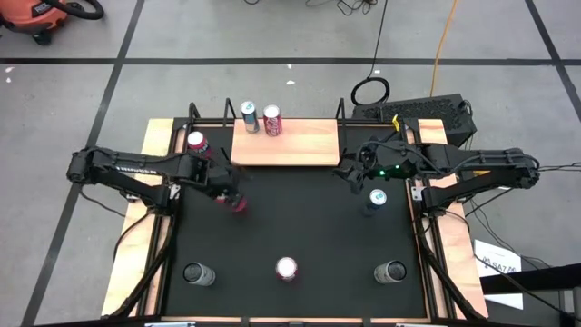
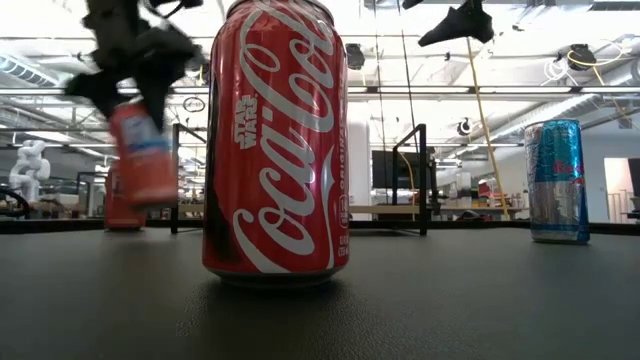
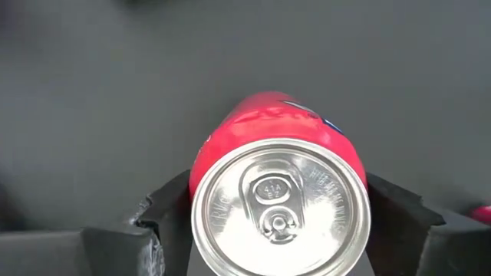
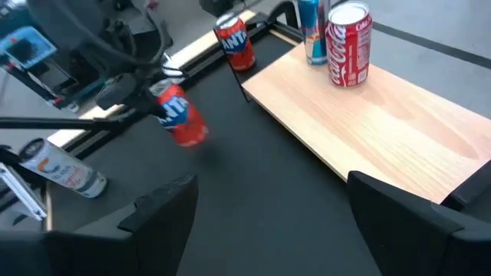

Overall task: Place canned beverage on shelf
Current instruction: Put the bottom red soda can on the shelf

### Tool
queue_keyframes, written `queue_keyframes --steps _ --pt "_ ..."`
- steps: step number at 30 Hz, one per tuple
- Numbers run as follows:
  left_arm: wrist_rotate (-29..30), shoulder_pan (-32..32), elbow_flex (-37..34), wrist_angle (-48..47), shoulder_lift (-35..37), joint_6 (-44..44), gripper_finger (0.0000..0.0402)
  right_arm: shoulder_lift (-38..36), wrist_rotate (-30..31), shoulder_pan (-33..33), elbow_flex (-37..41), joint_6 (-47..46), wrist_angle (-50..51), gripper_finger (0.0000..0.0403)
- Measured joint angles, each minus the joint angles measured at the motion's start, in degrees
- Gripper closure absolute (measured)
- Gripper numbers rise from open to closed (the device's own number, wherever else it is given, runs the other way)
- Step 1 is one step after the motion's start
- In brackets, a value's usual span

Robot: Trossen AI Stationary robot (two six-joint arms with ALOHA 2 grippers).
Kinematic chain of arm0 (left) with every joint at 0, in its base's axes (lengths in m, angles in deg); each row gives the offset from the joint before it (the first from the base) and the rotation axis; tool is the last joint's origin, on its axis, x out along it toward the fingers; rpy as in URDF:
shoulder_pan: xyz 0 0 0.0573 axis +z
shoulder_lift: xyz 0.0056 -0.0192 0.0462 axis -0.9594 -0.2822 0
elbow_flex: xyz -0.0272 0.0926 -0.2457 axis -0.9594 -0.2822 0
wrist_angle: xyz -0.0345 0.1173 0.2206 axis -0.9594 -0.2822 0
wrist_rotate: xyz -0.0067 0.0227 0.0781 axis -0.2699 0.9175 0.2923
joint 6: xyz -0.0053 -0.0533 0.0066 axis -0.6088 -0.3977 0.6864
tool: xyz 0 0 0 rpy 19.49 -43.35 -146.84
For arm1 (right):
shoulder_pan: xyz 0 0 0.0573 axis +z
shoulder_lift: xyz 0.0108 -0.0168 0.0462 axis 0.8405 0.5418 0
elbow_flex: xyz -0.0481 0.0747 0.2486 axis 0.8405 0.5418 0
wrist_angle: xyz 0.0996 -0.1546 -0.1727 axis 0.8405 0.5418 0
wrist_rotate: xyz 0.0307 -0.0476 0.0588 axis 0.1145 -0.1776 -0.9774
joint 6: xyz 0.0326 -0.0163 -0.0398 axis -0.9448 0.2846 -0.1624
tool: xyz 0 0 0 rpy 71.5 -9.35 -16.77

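My left gripper (image 1: 233, 194) is shut on a red soda can (image 3: 268, 123), over the black table left of centre; the can also shows in the low view (image 2: 142, 152) and in the right wrist view (image 4: 181, 115). The shelf, a light-wood board (image 1: 300, 145) with black rods, lies at the table's far middle. A blue can (image 1: 249, 116) and a red cola can (image 1: 272, 119) stand on the board's far left part. My right gripper (image 1: 349, 169) is open and empty, above the table near the board's right end. My left gripper pinches the red can's side wall near its top rim (image 3: 201, 201) between its two fingers (image 3: 157, 218), one on each side. The fingers come from above, pointing down. The can hangs below them, slightly tilted, lifted clear of the table (image 2: 150, 195).
A red can (image 1: 195, 141) stands at the far left beside the board. A blue can (image 1: 378, 198) stands right of centre. Three cans stand along the near edge: left (image 1: 197, 272), a red cola can in the middle (image 1: 287, 268), and right (image 1: 390, 271).
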Motion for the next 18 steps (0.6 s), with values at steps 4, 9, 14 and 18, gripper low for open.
queue_keyframes --steps 4,9,14,18 --pt "2.9 4.4 5.1 3.4 -1.8 15.0 0.0130 -2.1 0.0 0.0 0.0 -0.3 0.0 0.0083" --pt "2.4 11.1 13.3 9.7 -6.8 36.3 0.0130 -3.3 0.2 0.0 0.0 -2.8 3.4 0.0083" --pt "-0.8 17.5 23.4 10.2 -15.7 54.5 0.0130 -3.5 0.2 0.0 0.0 -7.0 7.5 0.0083" --pt "-5.7 21.9 30.9 10.0 -23.6 65.3 0.0130 -3.5 0.2 0.0 0.0 -9.8 9.4 0.0083"
